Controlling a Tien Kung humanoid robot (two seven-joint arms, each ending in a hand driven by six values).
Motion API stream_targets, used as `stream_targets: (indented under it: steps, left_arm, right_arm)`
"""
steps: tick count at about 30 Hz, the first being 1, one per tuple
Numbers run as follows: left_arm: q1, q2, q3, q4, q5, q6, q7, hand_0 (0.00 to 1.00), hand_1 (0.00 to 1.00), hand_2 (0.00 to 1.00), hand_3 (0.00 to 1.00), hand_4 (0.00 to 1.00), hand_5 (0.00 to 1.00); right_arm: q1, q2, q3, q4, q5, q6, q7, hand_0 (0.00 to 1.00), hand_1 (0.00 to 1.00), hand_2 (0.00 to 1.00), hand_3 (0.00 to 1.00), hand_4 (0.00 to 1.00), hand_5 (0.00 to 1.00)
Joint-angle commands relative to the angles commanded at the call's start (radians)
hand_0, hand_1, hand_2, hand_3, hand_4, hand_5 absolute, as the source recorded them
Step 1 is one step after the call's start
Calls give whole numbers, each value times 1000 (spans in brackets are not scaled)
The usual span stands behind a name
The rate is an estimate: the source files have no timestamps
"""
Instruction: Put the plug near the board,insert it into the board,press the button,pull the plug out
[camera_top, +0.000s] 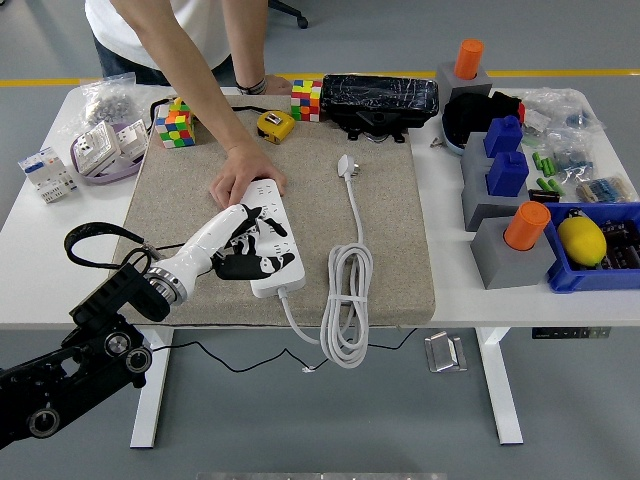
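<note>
No text, label, brand or number can be read anywhere. The power strip, the yellow tape measure at 12 o'clock and the small boxes at 10 o'clock show no legible print.

The robot's left hand sits right over the middle of the white board, so the sockets under it are covered, and I can't tell if there's a plug beneath. The person's hand hides the board's far end. Their body is cut off at the top edge. The bits in the blue bin are too small to tell.
</note>
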Motion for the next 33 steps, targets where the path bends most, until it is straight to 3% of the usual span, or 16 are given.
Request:
stream_targets:
  steps: [12, 13, 14, 18, 19, 24, 25, 27, 33]
  left_arm:
    - [-9, 7, 27, 18, 25, -12, 26, 123, 88, 184, 568, 814, 315]
    - [-10, 7, 28, 20, 29, -13, 27, 112, 64, 175, 649, 734, 181]
    - [-11, 8, 29, 21, 31, -14, 29, 112, 64, 175, 649, 734, 181]
    - [-16, 11, 38, 24, 44, -36, 55, 112, 64, 175, 649, 734, 181]
    - [-17, 11, 40, 25, 51, -46, 66, 95, 52, 149, 678, 678, 127]
    - [-19, 11, 51, 32, 109, -124, 155, 95, 52, 149, 678, 678, 127]
    - [-19, 11, 53, 31, 110, -136, 165, 88, 49, 145, 727, 656, 77]
    - [-18, 13, 55, 28, 111, -160, 182, 88, 49, 145, 727, 656, 77]
    - [-17, 11, 55, 29, 110, -151, 175, 85, 49, 144, 724, 659, 68]
  right_arm:
    - [2, -2, -13, -2, 4, 0, 1, 611, 677, 645, 563, 971, 581]
    - [3, -2, -13, -1, 4, 0, 0, 611, 677, 646, 564, 971, 581]
    - [4, -3, -13, 1, 4, 0, 1, 611, 677, 646, 564, 971, 581]
    - [7, -4, -15, 0, 4, 0, 1, 611, 677, 646, 564, 971, 581]
    - [8, -5, -15, 0, 5, 0, 1, 612, 677, 645, 563, 971, 582]
    - [11, -7, -20, 2, 6, 0, 1, 612, 677, 645, 563, 971, 582]
    - [10, -7, -21, 1, 6, 1, 1, 611, 677, 644, 563, 971, 582]
    - [8, -8, -22, 1, 6, 0, 1, 611, 677, 644, 563, 971, 582]
    - [7, -9, -23, 1, 6, 0, 0, 611, 677, 644, 563, 970, 581]
